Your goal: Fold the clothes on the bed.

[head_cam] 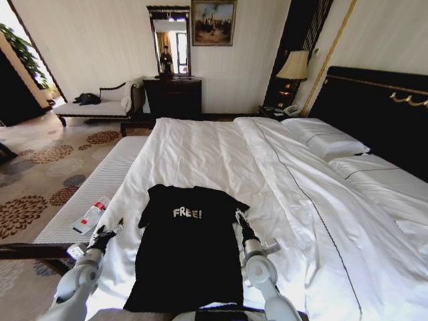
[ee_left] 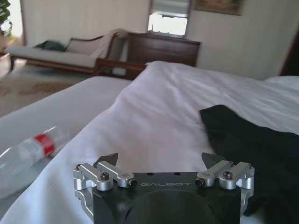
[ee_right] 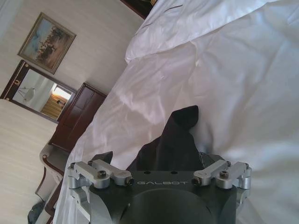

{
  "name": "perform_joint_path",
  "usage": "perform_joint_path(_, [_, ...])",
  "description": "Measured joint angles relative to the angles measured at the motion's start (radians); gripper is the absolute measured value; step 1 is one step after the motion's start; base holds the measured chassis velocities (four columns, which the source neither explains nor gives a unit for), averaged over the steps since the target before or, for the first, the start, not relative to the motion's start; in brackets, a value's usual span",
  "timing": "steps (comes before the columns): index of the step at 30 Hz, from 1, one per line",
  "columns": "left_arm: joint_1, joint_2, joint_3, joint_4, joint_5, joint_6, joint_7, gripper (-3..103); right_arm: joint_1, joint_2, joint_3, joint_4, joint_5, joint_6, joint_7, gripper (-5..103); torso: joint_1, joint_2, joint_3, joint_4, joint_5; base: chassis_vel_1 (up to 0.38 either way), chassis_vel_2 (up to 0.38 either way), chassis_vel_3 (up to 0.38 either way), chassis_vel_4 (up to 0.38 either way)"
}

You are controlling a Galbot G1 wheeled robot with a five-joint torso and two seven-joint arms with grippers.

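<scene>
The black T-shirt (head_cam: 190, 251) lies flat on the white bed (head_cam: 281, 174), between both sets of jaws; the left gripper (head_cam: 110, 231) stands wide just off its left sleeve; the right gripper (head_cam: 239, 218) stands wide, with the right sleeve just ahead of its jaws; a plastic bottle (head_cam: 91, 214) lies beyond the left jaws.

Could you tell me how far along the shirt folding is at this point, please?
Done: the T-shirt lies spread flat on the bed, lettering up, with no fold in it. In hand: the left gripper sits beside its left sleeve and the right gripper at its right sleeve, both open, gripping nothing. Left: every fold.
</scene>
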Motion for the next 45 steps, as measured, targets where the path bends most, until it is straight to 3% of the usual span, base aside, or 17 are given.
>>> perform_joint_path(6, [0.013,0.045,0.081,-0.086,0.136,-0.045,0.036,100,0.006,0.008,-0.007,-0.017,-0.012,-0.001,0.002,100,0.0,0.0,0.0,-0.0002,0.0001,0.0,0.0,0.0,0.0])
perform_joint_path(16, [-0.024,0.132,0.221,-0.058,0.272,-0.02,0.012,100,0.029,0.008,-0.038,-0.043,-0.012,-0.007,0.013,100,0.0,0.0,0.0,0.0,-0.0001,0.0,0.0,0.0,0.0])
perform_joint_path(21, [-0.069,0.162,0.27,-0.007,0.281,0.013,-0.025,100,0.027,0.003,-0.028,-0.044,-0.01,-0.007,0.015,100,0.0,0.0,0.0,-0.0002,-0.0001,0.0,0.0,0.0,0.0])
perform_joint_path(29, [-0.118,0.155,0.308,0.024,0.276,0.045,-0.073,102,0.033,0.001,-0.027,-0.055,-0.009,-0.007,0.02,100,0.0,0.0,0.0,-0.0002,-0.0001,0.0,0.0,0.0,0.0])
perform_joint_path(34, [-0.149,0.135,0.311,0.052,0.244,0.065,-0.118,90,0.038,0.001,-0.031,-0.059,-0.008,-0.007,0.022,100,0.0,0.0,0.0,-0.0001,-0.0001,0.0,0.0,0.0,0.0])
perform_joint_path(40, [-0.199,0.104,0.295,0.108,0.191,0.076,-0.182,100,0.038,0.0,-0.031,-0.064,-0.007,-0.007,0.022,100,0.0,0.0,0.0,-0.0002,-0.0002,0.0,0.0,0.0,0.0])
perform_joint_path(45, [-0.232,0.078,0.256,0.128,0.127,0.082,-0.242,100,0.037,-0.005,-0.027,-0.067,-0.007,-0.007,0.022,100,0.0,0.0,0.0,-0.0002,0.0,0.0,0.0,0.0,0.0])
